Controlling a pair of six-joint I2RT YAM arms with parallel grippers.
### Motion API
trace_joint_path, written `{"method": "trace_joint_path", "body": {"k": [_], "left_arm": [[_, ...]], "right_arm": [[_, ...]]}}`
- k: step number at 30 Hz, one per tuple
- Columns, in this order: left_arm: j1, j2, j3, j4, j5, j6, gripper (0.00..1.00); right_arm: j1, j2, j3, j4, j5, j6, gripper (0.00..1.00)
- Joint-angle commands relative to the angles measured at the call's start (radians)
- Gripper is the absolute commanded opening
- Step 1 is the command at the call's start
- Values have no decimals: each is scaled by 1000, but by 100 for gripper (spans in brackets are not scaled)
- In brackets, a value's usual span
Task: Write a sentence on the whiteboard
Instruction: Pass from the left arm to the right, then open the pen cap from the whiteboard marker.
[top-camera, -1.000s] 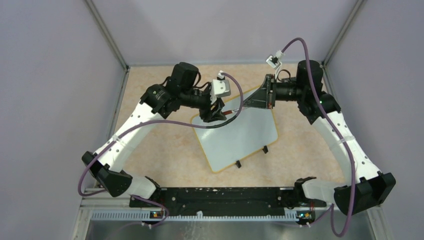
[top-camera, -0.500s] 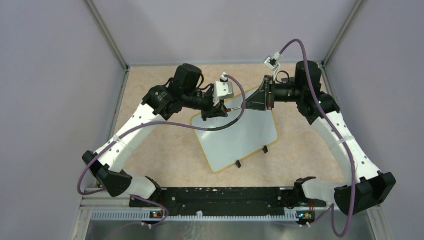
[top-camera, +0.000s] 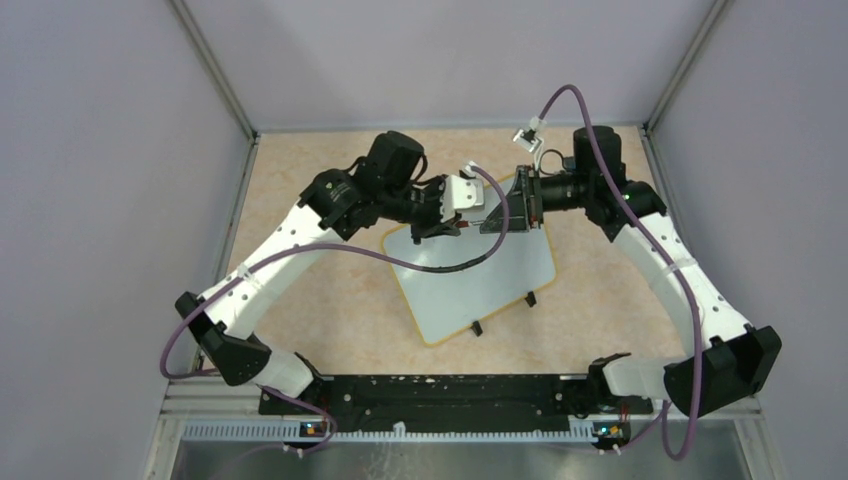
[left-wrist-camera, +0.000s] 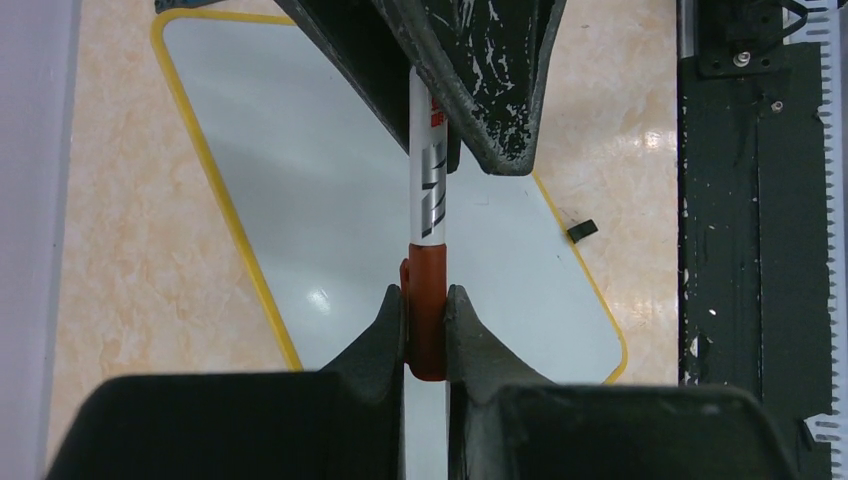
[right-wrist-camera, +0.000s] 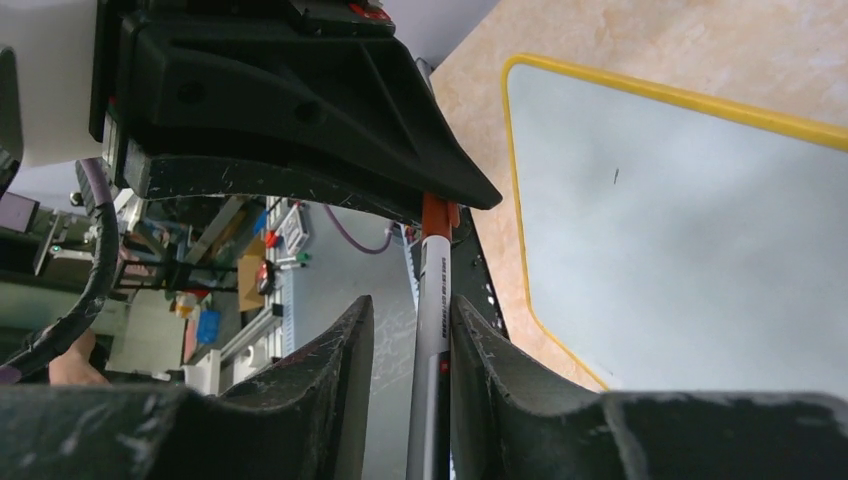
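Note:
The whiteboard (top-camera: 480, 285) lies at an angle on the tan table, white with a yellow rim (left-wrist-camera: 215, 190) (right-wrist-camera: 680, 230). Its visible surface is blank; the sentence is out of view. A marker (top-camera: 476, 222) with a white barrel (left-wrist-camera: 430, 180) (right-wrist-camera: 432, 290) and a red cap (left-wrist-camera: 427, 300) hangs level above the board's far edge between both arms. My left gripper (left-wrist-camera: 425, 295) (top-camera: 455, 224) is shut on the red cap. My right gripper (right-wrist-camera: 412, 305) (top-camera: 492, 220) stands open around the barrel, which touches one finger with a gap at the other.
Two black feet (top-camera: 477, 328) (top-camera: 531, 298) stick out at the board's near edge. A black rail (top-camera: 430, 392) (left-wrist-camera: 750, 200) runs along the table's front. Purple cables (top-camera: 470, 262) loop over the board. Grey walls enclose the table on three sides.
The left gripper moved right and closed on the marker's cap. The right gripper, shut on the barrel a second ago, has opened its jaws and shifted slightly toward the table's front.

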Motion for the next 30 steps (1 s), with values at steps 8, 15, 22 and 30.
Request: {"method": "trace_joint_path", "body": {"k": [8, 15, 22, 30], "left_arm": [[-17, 20, 49, 7, -30, -40, 0], [-19, 29, 45, 8, 5, -56, 0], [-18, 22, 32, 10, 6, -62, 0], [-18, 21, 31, 13, -7, -66, 0]], "right_arm": [[33, -24, 37, 43, 36, 39, 28], [34, -35, 25, 98, 63, 85, 27], [34, -36, 17, 111, 63, 93, 22], [41, -31, 31, 73, 79, 51, 0]]}}
